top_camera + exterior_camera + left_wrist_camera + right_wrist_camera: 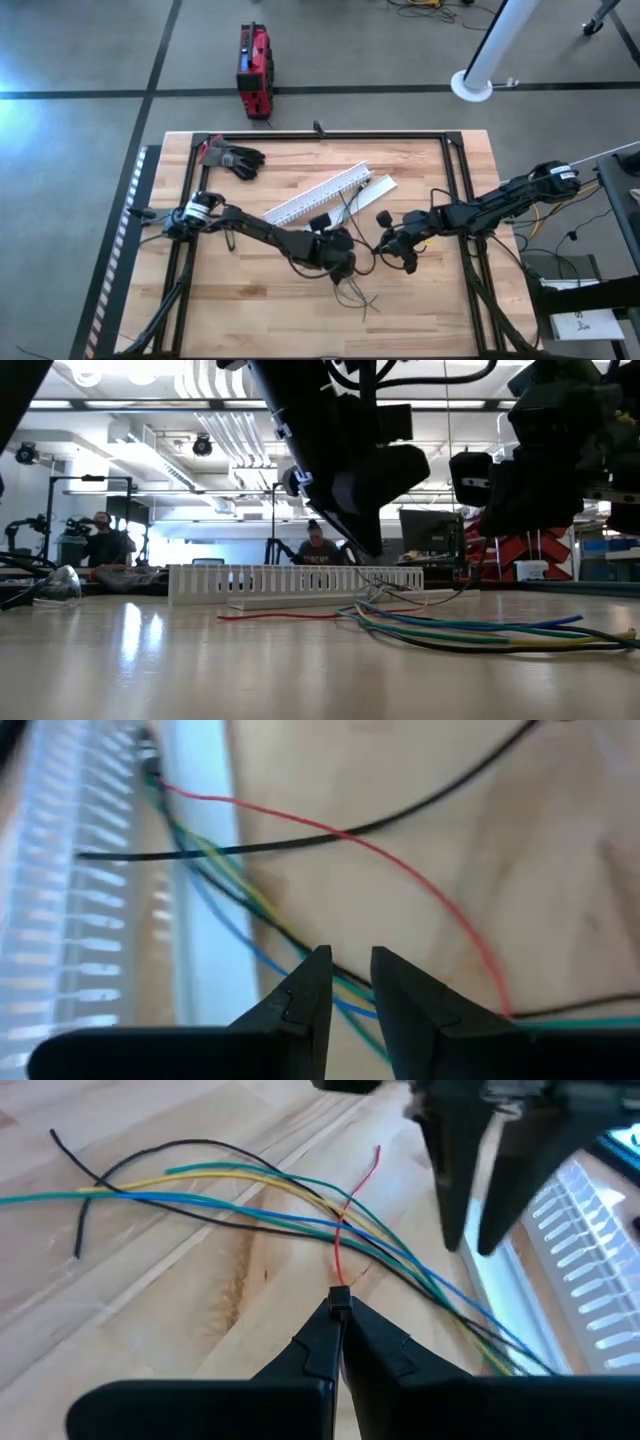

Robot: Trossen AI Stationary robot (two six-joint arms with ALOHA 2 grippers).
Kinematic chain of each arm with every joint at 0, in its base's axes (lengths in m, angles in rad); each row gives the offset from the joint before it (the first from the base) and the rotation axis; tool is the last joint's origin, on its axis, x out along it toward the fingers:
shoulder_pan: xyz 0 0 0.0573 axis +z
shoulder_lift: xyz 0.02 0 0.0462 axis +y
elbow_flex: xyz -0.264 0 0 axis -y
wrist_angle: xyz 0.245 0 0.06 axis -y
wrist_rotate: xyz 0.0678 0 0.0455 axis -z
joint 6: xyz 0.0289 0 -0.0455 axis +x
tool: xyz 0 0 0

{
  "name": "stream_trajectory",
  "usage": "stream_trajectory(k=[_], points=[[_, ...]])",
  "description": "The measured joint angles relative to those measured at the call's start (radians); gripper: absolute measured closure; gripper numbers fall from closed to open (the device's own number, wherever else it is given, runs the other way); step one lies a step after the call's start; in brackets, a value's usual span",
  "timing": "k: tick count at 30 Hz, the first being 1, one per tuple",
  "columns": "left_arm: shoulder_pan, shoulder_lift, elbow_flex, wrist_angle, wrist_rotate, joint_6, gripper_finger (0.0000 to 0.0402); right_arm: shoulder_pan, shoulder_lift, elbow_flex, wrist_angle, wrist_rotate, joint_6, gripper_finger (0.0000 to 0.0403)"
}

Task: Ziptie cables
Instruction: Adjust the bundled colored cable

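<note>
Closest in the low view, bare wooden bench (pixel 200 670), with the cables (pixel 470 632) lying loose across it: blue, green, yellow, black and 1 red strand trailing toward the channel. From above, same bunch (pixel 352 290) spread near the bench's middle, just below both end effectors. Right end effector (pixel 338 1302) low over the bunch (pixel 250 1200), its 2 fingers pressed together and pinching a thin black zip tie; the red wire (pixel 340 1245) lies loose behind the tips and crosses the blue and green strands. In the high view, right end effector (pixel 388 243) at the bench's centre, facing the left one. Left end effector (pixel 348 960) just above the cables (pixel 260 920), fingers slightly spread with a narrow gap, nothing visibly between them; blue and green strands passing under the tips. From above, left end effector (pixel 345 258) close beside the right one, near the lower end of the white slotted channel (pixel 315 197). Flat white lid (pixel 355 197) alongside that channel. Farther back, a dark glove (pixel 232 157) at the bench's far left corner. Beyond the bench, a red case (pixel 254 68) on the floor, and 2 seated people (pixel 318 548) in the room behind.
</note>
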Motion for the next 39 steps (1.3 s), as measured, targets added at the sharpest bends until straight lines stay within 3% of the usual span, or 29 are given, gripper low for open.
stream_trajectory(k=[8,17,21,24,27,31,39], points=[[0.041,0.023,-0.110,0.059,-0.019,-0.083,0.0342,0.000,0.003,0.000,-0.044,-0.019,-0.052,0.0403],[0.041,0.027,-0.284,0.611,0.179,0.044,0.0342,0.000,0.003,0.000,-0.089,-0.044,-0.007,0.0403],[0.023,0.027,-0.304,0.623,0.180,0.011,0.0342,0.000,0.002,0.000,-0.092,-0.065,-0.012,0.0403],[0.005,0.026,-0.311,0.627,0.222,-0.006,0.0342,0.000,0.002,0.000,-0.090,-0.182,-0.006,0.0403],[-0.026,0.023,-0.312,0.628,0.314,-0.037,0.0342,0.007,0.005,0.000,-0.092,-0.265,0.046,0.0403],[-0.081,0.014,-0.309,0.624,0.418,-0.062,0.0342,0.040,0.008,0.000,-0.140,-0.282,0.077,0.0403],[-0.134,-0.014,-0.282,0.613,0.369,-0.003,0.0342,0.094,0.008,0.000,-0.148,-0.281,0.049,0.0403]])
